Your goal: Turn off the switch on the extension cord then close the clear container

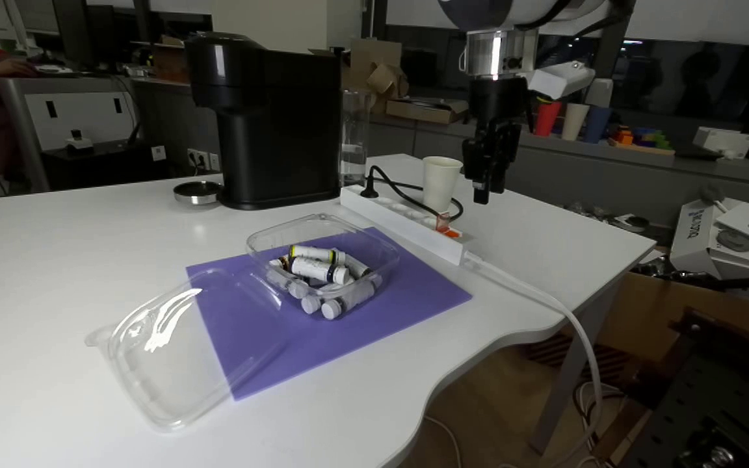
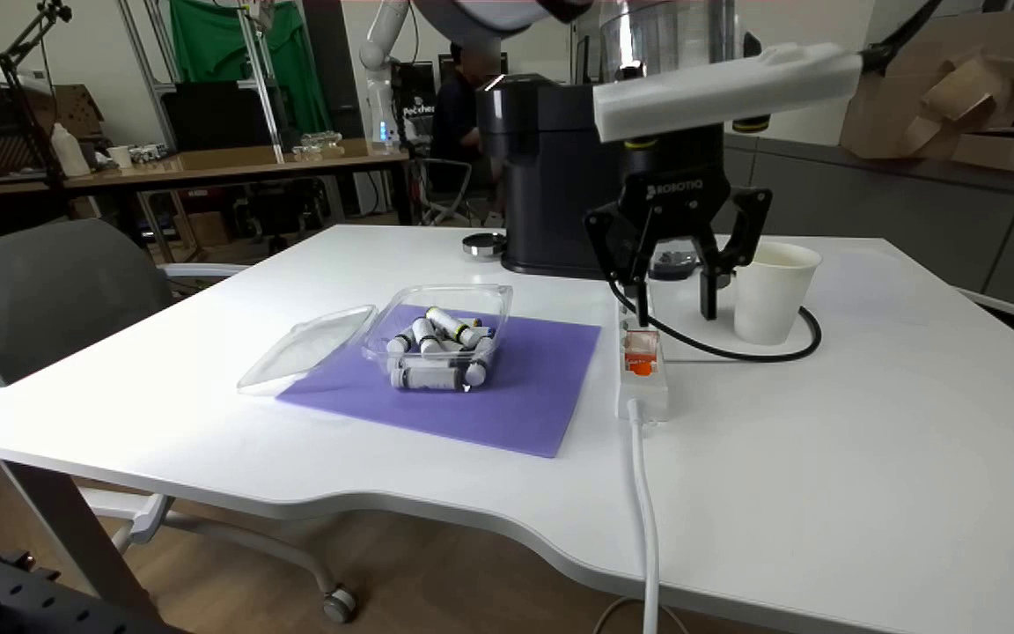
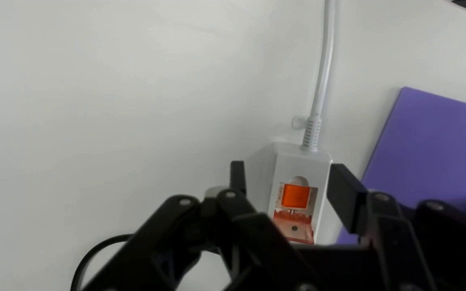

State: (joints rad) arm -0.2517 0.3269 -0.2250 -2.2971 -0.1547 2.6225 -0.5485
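Nearest, the lid (image 1: 179, 361) lay open, partly over the purple mat (image 1: 413, 292), presumably ready to close the clear container (image 1: 384, 260) beside it, which held small capped bottles (image 1: 316, 268). Beyond, the extension cord (image 1: 413, 234) bared its orange switch (image 3: 295, 196), the cover (image 3: 293, 226) tipped up, seemingly for pressing. Above hung the gripper (image 2: 675, 310), jaws spread with nothing between them, apparently lined up to reach that switch.
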